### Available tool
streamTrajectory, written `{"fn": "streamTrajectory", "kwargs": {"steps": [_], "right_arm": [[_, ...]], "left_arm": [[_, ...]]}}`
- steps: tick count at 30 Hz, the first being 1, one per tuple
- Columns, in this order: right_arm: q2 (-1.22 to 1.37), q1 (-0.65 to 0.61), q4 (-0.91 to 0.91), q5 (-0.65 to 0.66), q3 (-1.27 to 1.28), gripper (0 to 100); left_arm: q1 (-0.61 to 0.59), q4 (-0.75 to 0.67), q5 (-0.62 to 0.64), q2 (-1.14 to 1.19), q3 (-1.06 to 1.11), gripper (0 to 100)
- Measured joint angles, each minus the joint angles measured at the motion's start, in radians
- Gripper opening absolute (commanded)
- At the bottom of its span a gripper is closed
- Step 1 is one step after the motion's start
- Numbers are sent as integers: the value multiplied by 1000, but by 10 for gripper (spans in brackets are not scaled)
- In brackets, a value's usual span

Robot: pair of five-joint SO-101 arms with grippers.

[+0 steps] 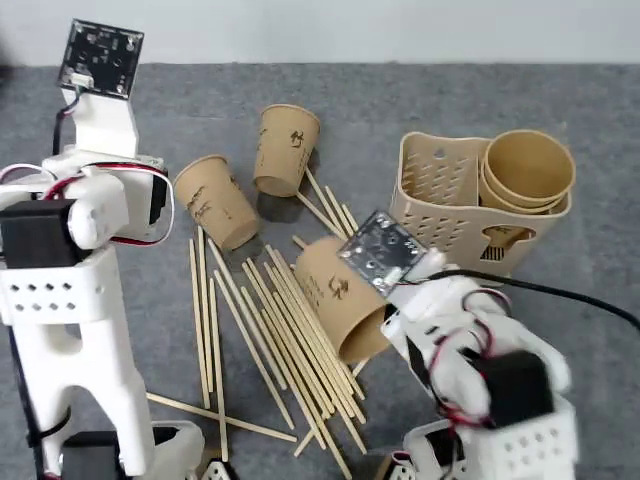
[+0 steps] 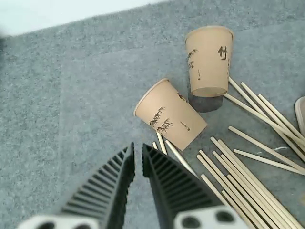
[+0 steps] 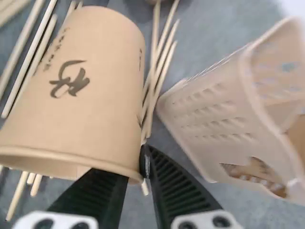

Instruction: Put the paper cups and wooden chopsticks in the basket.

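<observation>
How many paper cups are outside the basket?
3 brown paper cups: two lie on the grey mat, one is in the right gripper, beside the beige basket.

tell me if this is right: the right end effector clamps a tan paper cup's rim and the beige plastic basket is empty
Not empty: the high view shows stacked tan paper cups standing in the perforated beige plastic basket. The right end effector does clamp the rim of the fallen tan paper cup.
</observation>
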Motion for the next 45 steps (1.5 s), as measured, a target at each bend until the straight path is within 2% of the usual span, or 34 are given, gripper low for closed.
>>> {"fn": "streamTrajectory", "kwargs": {"steps": [3,7,14,18,27,37,45], "right_arm": [[-3,69,29,-11,-153,9],[17,222,40,-2,-310,9],[230,526,46,11,-512,9],[310,626,77,11,-585,9],[474,652,130,11,-611,9],[529,712,-2,-29,-611,9],[529,744,-11,-40,-611,47]], "left_arm": [[0,-2,0,0,26,29],[0,-2,0,0,37,29],[0,-2,0,0,37,29],[0,-2,0,0,37,29],[0,-2,0,0,37,29],[0,-2,0,0,37,29],[0,-2,0,0,37,29]]}}
